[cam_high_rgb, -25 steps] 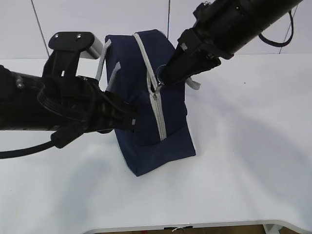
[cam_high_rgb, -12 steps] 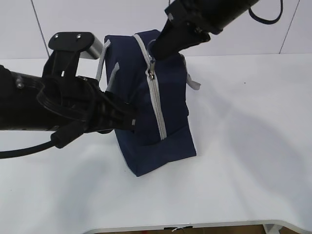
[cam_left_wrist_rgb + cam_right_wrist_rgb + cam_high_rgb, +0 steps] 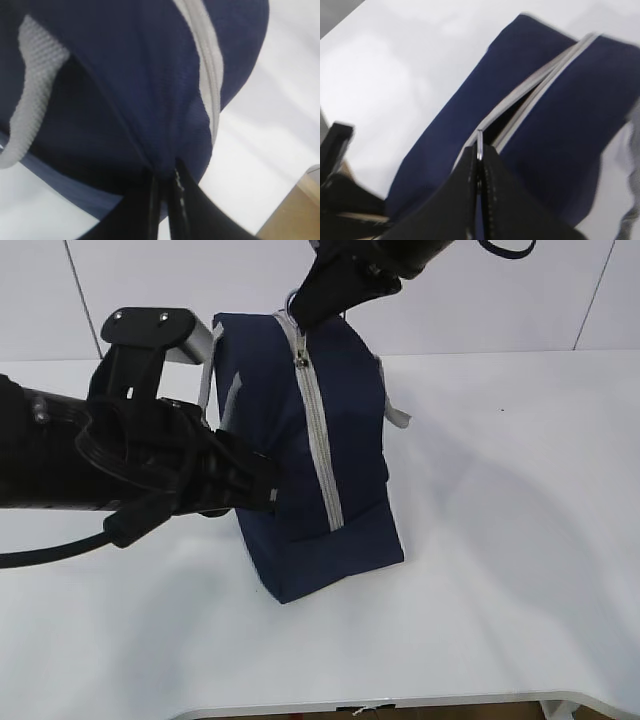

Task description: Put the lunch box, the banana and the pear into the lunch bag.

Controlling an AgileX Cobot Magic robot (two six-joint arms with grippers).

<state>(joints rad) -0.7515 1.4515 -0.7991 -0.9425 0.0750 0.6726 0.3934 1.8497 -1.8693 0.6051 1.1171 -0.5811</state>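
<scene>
A: Where is the lunch bag (image 3: 300, 450) sitting?

B: It is standing on the white table (image 3: 500, 540), grey zipper (image 3: 318, 435) facing the exterior camera, grey handles (image 3: 215, 370) hanging at its sides.

A: What is the right gripper (image 3: 300, 315) doing?

B: Its fingers are pinching together on the ring pull (image 3: 479, 145) at the bag's top end; just beyond the pull the zipper is gaping slightly.

A: And the left gripper (image 3: 165, 200)?

B: Its jaws are clamping a fold of navy fabric midway up the bag's side.
</scene>
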